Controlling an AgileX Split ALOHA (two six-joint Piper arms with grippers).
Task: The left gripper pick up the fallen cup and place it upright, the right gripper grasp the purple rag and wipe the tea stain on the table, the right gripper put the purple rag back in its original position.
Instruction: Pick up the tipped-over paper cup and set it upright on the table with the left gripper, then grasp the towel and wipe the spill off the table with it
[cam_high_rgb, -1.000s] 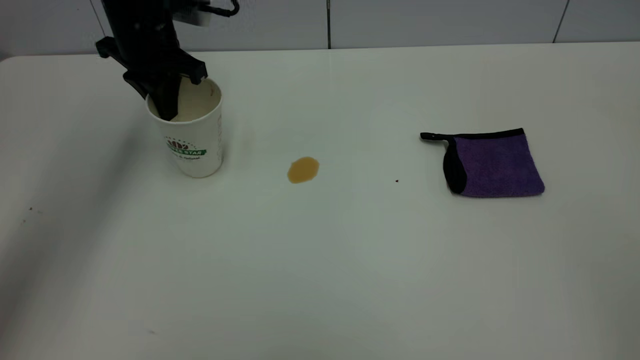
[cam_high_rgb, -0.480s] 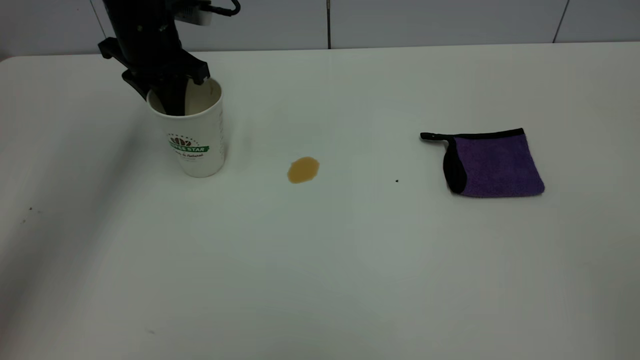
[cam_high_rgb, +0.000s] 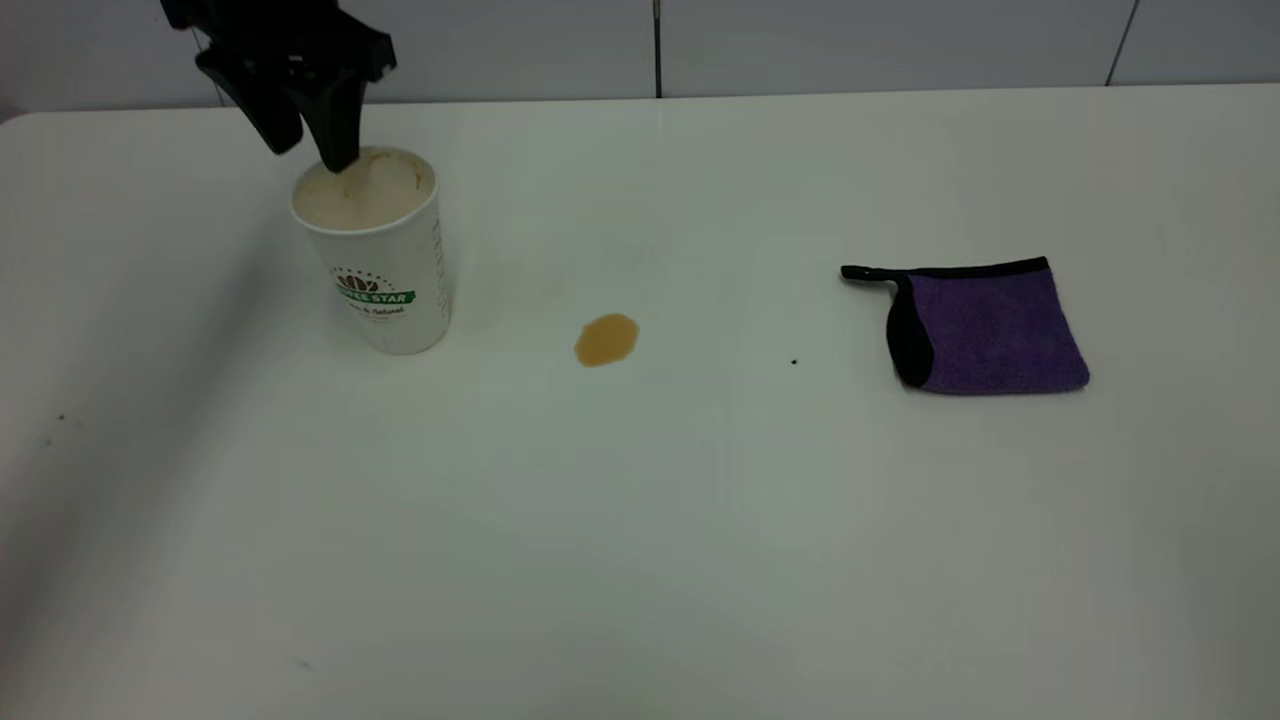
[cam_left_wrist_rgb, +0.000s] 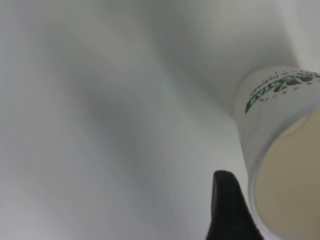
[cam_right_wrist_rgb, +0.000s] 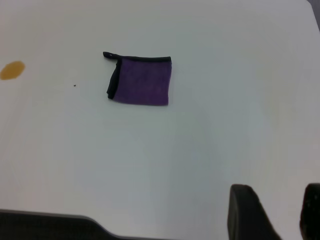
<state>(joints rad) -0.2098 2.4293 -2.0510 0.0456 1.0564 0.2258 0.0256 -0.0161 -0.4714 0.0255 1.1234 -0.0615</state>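
Purple rag (cam_high_rgb: 985, 330) lies flat on the white tabletop (cam_high_rgb: 640, 520), well right of the tea stain (cam_high_rgb: 606, 340) and much nearer the right claw (cam_right_wrist_rgb: 272, 215), whose fingers stand apart, holding nothing. We judge it goes next; the rag's black-edged side faces the stain. Left claw (cam_high_rgb: 310, 130) hangs open just above the upright cup (cam_high_rgb: 375, 265); bare tabletop all round.

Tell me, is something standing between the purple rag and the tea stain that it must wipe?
Nothing large: between the purple rag and the tea stain lies bare table, with only a tiny dark speck. The cup stands beyond the stain.
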